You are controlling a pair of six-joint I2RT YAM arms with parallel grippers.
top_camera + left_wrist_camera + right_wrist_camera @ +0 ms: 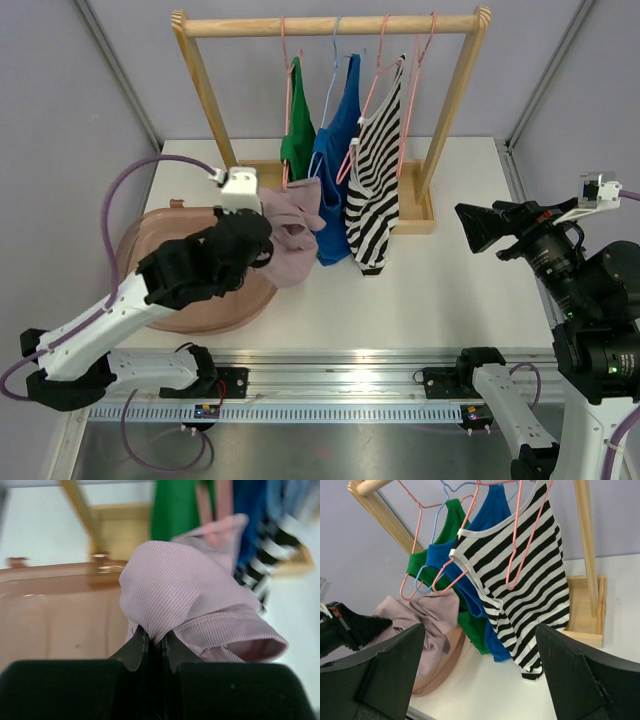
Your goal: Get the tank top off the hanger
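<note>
A pale mauve ribbed tank top (295, 235) (432, 617) is bunched between the rack and the tray. My left gripper (262, 240) (155, 637) is shut on a fold of this tank top (190, 590), and the cloth bulges out over the fingertips. The leftmost pink wire hanger (286, 90) (417, 540) hangs on the rod with its lower end just above the mauve cloth. Whether the cloth still touches it I cannot tell. My right gripper (470, 228) (480, 630) stands open at the right, apart from the clothes, with nothing between its fingers.
A wooden rack (330, 25) at the back carries a green top (297, 140), a blue top (335, 150) and a black-and-white striped top (375, 190) on wire hangers. A brown round tray (150, 235) lies at the left under my left arm.
</note>
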